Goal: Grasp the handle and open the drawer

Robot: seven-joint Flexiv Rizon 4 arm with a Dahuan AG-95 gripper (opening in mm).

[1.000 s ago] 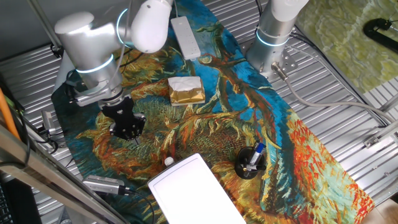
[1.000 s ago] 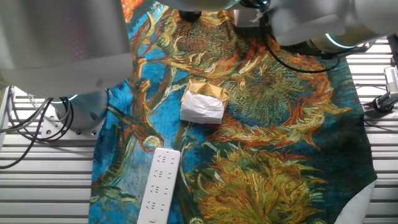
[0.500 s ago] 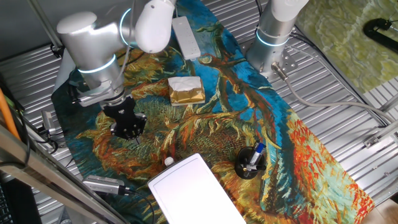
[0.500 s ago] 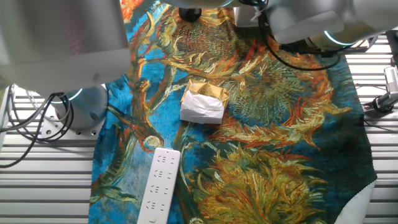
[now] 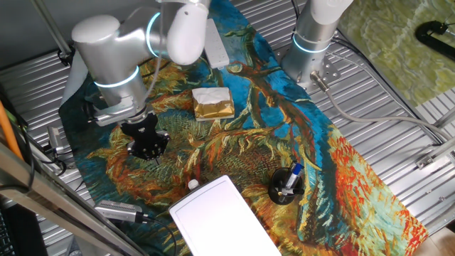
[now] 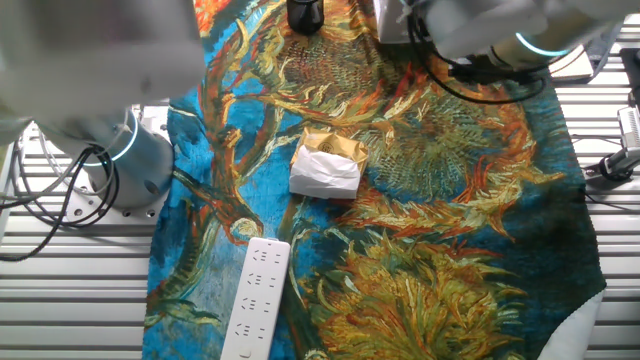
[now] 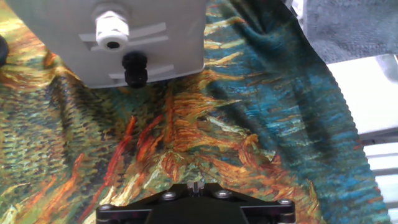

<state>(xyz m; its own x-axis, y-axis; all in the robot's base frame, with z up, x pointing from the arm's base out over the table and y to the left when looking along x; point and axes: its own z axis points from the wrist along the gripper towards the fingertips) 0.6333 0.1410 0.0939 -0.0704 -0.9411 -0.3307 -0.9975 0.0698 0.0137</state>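
The drawer [image 5: 222, 220] is the flat white box at the front edge of the painted cloth, shown from above. A small white knob [image 5: 192, 185], which looks like its handle, sits at the far left corner. My black gripper [image 5: 147, 144] hangs over the cloth to the left, well short of the drawer and touching nothing. In the hand view the gripper [image 7: 196, 186] shows two small fingertips pressed together, shut and empty, over bare cloth. The drawer shows at the top left of the hand view.
A gold-and-white foil block [image 5: 212, 103] [image 6: 326, 165] lies mid-cloth. A white power strip [image 5: 212, 41] [image 6: 256, 298] lies at the far side. A black pen cup [image 5: 286, 186] stands right of the drawer. The pale drawer with a cable fitting [image 7: 118, 37] fills the hand view's top left.
The arm's upper links have swung to the right. The gripper has barely shifted over the cloth and is still shut.
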